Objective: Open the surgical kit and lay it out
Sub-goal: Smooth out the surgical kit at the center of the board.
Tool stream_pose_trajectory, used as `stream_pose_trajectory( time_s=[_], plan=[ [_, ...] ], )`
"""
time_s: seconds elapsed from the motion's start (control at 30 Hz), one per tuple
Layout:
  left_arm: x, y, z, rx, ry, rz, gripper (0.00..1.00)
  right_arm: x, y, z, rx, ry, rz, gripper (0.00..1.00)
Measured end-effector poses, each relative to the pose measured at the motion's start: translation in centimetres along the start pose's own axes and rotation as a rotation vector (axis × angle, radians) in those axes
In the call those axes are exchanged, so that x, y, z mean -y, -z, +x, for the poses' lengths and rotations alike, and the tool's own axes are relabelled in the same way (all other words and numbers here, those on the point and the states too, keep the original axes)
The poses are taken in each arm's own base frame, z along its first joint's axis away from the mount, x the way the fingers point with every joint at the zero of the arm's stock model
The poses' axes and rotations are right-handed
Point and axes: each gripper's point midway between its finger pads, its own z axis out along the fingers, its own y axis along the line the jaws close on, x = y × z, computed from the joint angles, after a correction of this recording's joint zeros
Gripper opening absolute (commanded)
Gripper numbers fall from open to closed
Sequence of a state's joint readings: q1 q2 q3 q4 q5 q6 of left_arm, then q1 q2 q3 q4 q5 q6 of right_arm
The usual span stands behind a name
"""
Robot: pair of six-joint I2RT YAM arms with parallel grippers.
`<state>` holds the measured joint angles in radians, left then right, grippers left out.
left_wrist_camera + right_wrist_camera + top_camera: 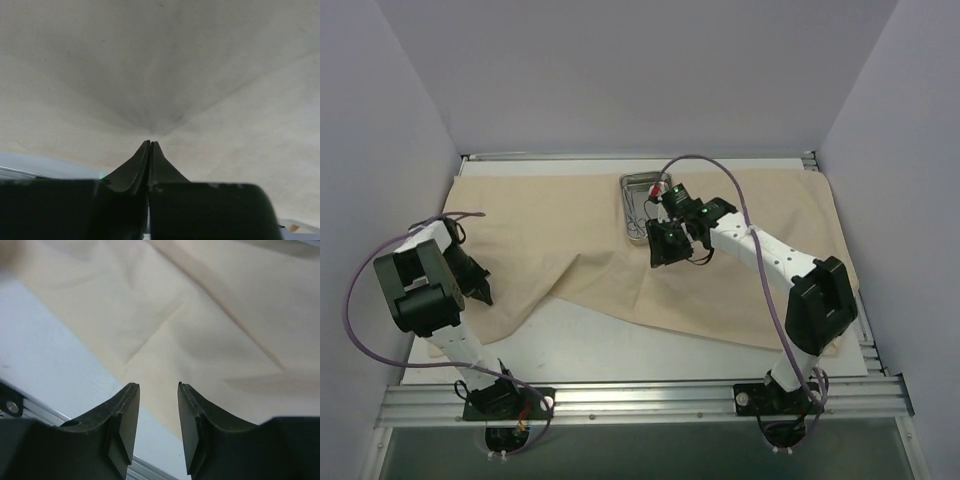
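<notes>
Tray (640,178) on the wrap (560,225), with thin instruments (638,215) laid inside.
The wrap is spread over the desk (620,350), long axis left to right, near edge rumpled. The tray is set far of centre, long axis far to near. The wrap is pinched by the left tool (151,143); the right tool (158,390) is held spread above it.

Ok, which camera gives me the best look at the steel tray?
Top external: the steel tray sits on the cloth at the far side, mostly uncovered. Both wrist views show cloth, but only the right one catches the tray's edge.
</notes>
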<state>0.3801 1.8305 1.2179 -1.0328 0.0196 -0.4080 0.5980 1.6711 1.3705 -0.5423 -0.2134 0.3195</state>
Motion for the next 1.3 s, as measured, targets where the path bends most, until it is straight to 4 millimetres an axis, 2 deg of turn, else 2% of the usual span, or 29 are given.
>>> stream_pose_trajectory(
  time_s=[0.1, 0.23, 0.3, 0.33, 0.43, 0.5, 0.77, 0.93, 1.0, 1.2, 1.3],
  plan=[
    [-1.2, -1.7, 0.2, -0.064, 0.037, -0.022, 0.02, -2.9, -2.0, 0.7, -0.020, 0.062, -0.070, 0.28],
    [-2.3, -1.8, 0.5, -0.078, 0.078, -0.027, 0.07, -4.8, -5.7, 2.7, -0.065, 0.111, -0.098, 0.20],
    [-2.4, -1.5, 0.5, -0.058, 0.081, -0.029, 0.09, -5.2, -7.6, 4.1, -0.094, 0.134, -0.093, 0.15],
    [-2.5, -1.2, 0.6, -0.045, 0.082, -0.027, 0.09, -5.3, -8.6, 4.9, -0.108, 0.146, -0.084, 0.08],
    [-2.4, 0.3, 0.2, 0.016, 0.083, -0.007, 0.09, -5.3, -11.1, 7.2, -0.147, 0.173, -0.048, 0.01],
    [-2.3, 1.3, 0.0, 0.052, 0.084, 0.007, 0.09, -5.8, -11.6, 7.0, -0.115, 0.182, -0.044, 0.01],
    [-2.0, 5.3, -0.8, 0.193, 0.080, 0.060, 0.13, -6.2, -11.4, 7.8, -0.029, 0.172, -0.032, 0.01],
    [-1.5, 8.1, -2.3, 0.289, 0.077, 0.095, 0.13, -5.3, -9.7, 11.0, -0.051, 0.169, -0.015, 0.06],
    [-1.4, 8.5, -2.6, 0.301, 0.076, 0.100, 0.14, -4.4, -8.8, 12.5, -0.082, 0.168, 0.006, 0.07],
    [-1.4, 8.5, -2.6, 0.300, 0.076, 0.099, 0.15, -2.4, -6.6, 15.4, -0.177, 0.171, 0.063, 0.20],
    [-1.4, 8.4, -2.6, 0.300, 0.075, 0.099, 0.18, -2.1, -5.4, 15.4, -0.198, 0.183, 0.086, 0.41]
  ],
)
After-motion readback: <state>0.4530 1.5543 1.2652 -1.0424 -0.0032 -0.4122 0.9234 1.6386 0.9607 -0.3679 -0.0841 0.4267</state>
